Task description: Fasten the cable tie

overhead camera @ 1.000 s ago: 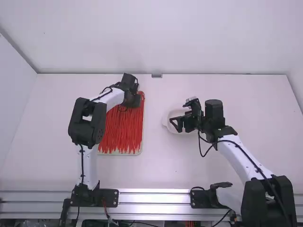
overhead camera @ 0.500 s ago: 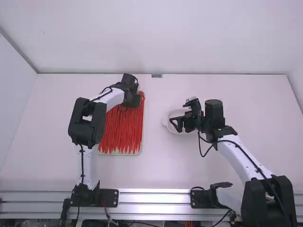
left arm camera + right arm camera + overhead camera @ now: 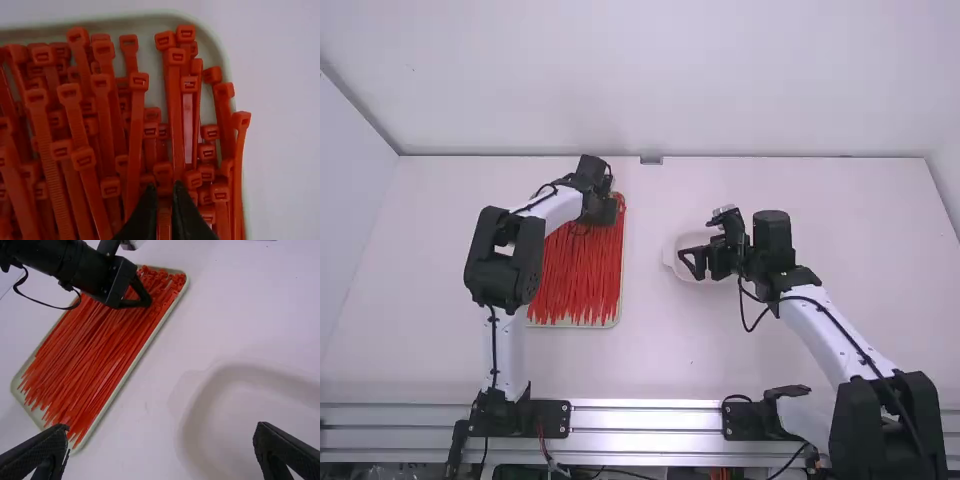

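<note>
tray (image 3: 576,325) and white dish (image 3: 671,256) apart, table strip (image 3: 645,295) between

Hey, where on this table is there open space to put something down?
Free: the table's wide right side beyond the right gripper, the left strip beside the tray, and the near edge. Crowded: the middle, around the cable ties, left gripper and white dish.
</note>
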You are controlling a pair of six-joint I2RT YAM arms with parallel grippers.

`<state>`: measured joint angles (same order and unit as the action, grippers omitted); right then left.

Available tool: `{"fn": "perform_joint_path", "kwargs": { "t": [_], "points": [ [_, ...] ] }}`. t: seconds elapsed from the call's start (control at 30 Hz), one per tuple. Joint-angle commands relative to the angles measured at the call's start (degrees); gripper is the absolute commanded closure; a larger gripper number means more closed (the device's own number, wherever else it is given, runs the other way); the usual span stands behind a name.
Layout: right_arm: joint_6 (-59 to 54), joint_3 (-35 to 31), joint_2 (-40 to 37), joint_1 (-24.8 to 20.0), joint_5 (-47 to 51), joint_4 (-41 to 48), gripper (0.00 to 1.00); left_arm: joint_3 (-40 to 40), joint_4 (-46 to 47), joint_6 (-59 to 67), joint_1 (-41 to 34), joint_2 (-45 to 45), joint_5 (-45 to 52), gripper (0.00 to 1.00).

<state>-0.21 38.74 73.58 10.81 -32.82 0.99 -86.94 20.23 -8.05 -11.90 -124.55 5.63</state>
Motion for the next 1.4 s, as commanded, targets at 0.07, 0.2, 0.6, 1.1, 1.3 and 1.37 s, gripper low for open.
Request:
{"fn": "perform_joint_path", "kwargs": {
  "t": [0.07,0.2,0.6,1.1,1.3,1.37],
  "points": [
    [-0.07,2.01,0.24,0.11,-0.55,-0.15,0.01,-0.98,0.13,-0.72,0.52,0.17,-0.76,0.98],
    [-0.07,2.01,0.24,0.13,-0.59,-0.15,0.01,-0.96,-0.59,-0.74,1.46,1.86,-0.76,0.98],
    [-0.09,2.01,0.24,0.13,-0.57,0.52,0.01,-0.96,-5.79,-1.64,3.67,9.60,-0.52,0.98],
    [-0.07,2.01,0.24,0.11,-0.59,0.00,0.01,-0.94,-9.01,-3.13,4.02,21.59,-0.26,0.98],
    [0.35,2.01,0.24,0.11,-0.61,-1.29,0.01,-0.92,-8.59,-2.82,3.72,27.19,-0.33,0.98],
    [0.37,2.01,0.24,0.11,-0.61,-1.75,0.02,-0.90,-7.63,-2.86,3.69,29.66,-0.33,0.98]
  ]
}}
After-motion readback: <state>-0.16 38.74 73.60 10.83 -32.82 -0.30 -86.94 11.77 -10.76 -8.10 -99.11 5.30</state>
